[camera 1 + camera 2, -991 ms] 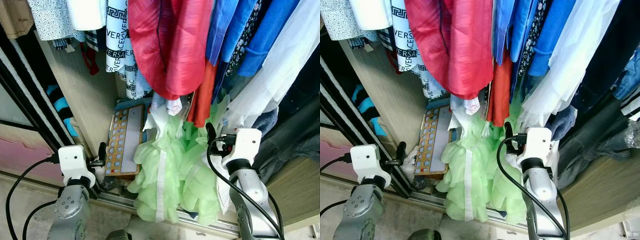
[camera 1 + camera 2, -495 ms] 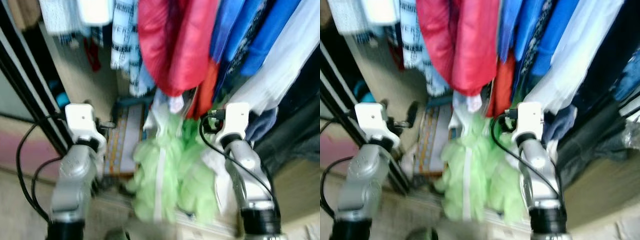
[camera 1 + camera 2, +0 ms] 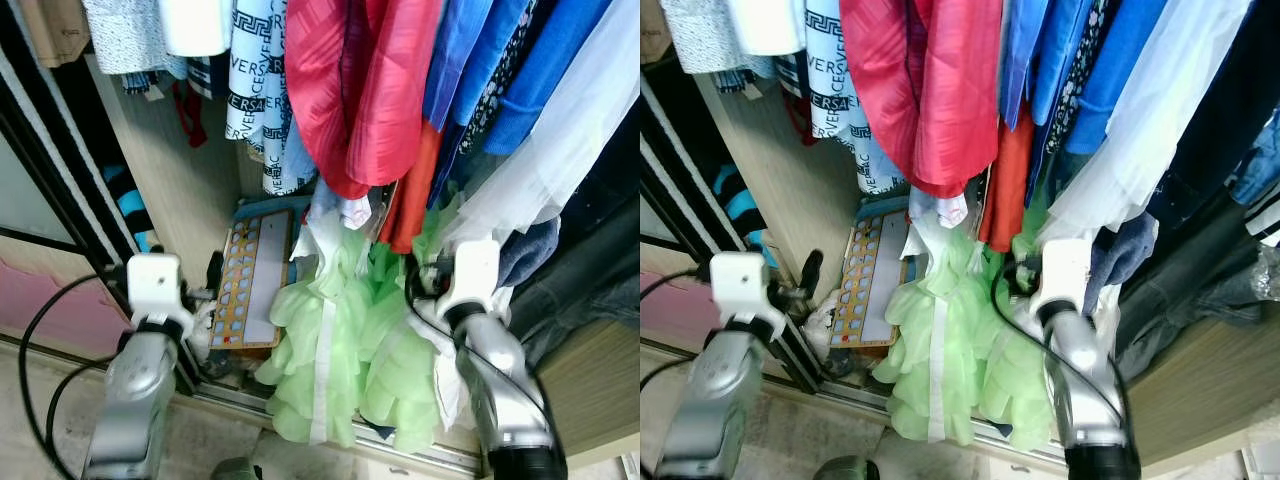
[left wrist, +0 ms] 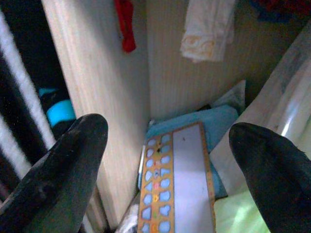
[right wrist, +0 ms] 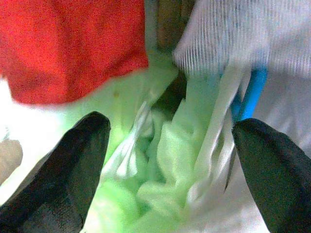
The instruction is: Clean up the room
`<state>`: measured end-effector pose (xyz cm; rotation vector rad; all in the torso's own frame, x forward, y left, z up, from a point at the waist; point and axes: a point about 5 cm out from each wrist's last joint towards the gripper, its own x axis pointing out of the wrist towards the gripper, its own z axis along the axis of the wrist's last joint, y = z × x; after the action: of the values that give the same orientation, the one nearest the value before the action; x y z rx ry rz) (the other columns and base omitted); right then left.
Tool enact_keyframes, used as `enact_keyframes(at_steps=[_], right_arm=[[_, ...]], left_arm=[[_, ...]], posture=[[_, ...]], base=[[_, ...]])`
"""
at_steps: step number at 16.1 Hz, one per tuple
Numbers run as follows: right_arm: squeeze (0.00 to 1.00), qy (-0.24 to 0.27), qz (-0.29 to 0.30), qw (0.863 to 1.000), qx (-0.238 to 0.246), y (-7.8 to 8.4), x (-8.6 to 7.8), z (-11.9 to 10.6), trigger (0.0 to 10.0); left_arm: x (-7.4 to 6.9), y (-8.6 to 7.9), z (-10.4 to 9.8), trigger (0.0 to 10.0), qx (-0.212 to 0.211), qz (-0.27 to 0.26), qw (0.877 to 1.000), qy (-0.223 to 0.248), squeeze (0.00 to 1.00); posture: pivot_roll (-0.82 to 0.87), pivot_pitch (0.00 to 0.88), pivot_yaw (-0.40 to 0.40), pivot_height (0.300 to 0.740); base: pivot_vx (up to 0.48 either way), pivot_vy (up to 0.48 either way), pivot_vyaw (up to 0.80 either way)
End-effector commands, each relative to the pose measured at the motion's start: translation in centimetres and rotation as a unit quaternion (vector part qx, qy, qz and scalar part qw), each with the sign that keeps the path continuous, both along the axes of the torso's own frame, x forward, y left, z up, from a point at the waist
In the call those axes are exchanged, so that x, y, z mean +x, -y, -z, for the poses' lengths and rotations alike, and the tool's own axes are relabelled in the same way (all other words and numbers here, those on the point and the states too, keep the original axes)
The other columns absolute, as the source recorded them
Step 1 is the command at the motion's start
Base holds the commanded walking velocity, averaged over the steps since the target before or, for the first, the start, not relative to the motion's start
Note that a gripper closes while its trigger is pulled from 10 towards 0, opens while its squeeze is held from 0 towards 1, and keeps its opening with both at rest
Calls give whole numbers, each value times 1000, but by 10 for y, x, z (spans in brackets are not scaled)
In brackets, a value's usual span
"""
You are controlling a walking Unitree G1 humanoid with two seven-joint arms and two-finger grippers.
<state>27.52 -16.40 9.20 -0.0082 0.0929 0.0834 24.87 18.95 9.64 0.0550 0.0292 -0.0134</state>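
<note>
I face an open wardrobe. A pale green ruffled dress (image 3: 330,340) hangs down to the wardrobe floor under a red garment (image 3: 350,90). My right gripper (image 3: 416,278) is open right beside the green ruffles; in the right wrist view its fingers (image 5: 63,170) stand wide apart with green fabric (image 5: 160,194) between and beyond them. My left gripper (image 3: 213,272) is open by the wooden partition (image 3: 170,170). It faces an orange board with blue holes (image 4: 170,194) that leans at the wardrobe bottom.
Blue garments (image 3: 500,70), a sheer white one (image 3: 570,150) and a black-and-white patterned one (image 3: 255,80) hang overhead. Dark jeans (image 3: 590,280) hang beside a wooden panel (image 3: 590,390) at the right. A black sliding-door frame (image 3: 50,180) stands at the left.
Both arms rose, then came partly down, and now reach a little further into the wardrobe. The blur of half a second ago is gone. Both grippers stay open.
</note>
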Motion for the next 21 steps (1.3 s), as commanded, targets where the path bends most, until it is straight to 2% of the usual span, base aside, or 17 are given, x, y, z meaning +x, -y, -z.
enact_keyframes(at_steps=[1,4,5,9,14,17,21], right_arm=[[0,20,10,1000,7,2,3,-8,10000],[0,27,22,999,6,2,5,-11,10000],[0,38,17,999,-12,0,6,-14,10000],[0,39,14,999,-12,0,11,-16,10000],[0,37,5,999,-7,-5,14,-16,10000],[0,45,-6,999,10,-13,21,-24,10000],[0,40,-7,999,12,-13,22,-22,10000]], left_arm=[[-1,-4,1,10000,-6,5,1000,11,0],[0,-5,0,10000,-6,7,1000,25,0],[1,-5,0,10000,-13,8,1000,27,0],[3,3,-1,10000,-25,22,999,29,0],[5,7,1,10000,-19,26,999,26,0],[8,12,0,10000,-18,27,999,29,0],[12,10,-6,10000,-11,17,999,41,0]], posture=[[111,0,-16,740],[116,0,-16,740],[115,0,-16,740],[116,0,-17,740],[116,0,-28,740],[113,0,-34,740],[123,0,-48,740]], base=[[0,0,0],[0,0,0],[0,0,0],[0,0,800],[0,0,800],[0,0,800],[0,0,800]])
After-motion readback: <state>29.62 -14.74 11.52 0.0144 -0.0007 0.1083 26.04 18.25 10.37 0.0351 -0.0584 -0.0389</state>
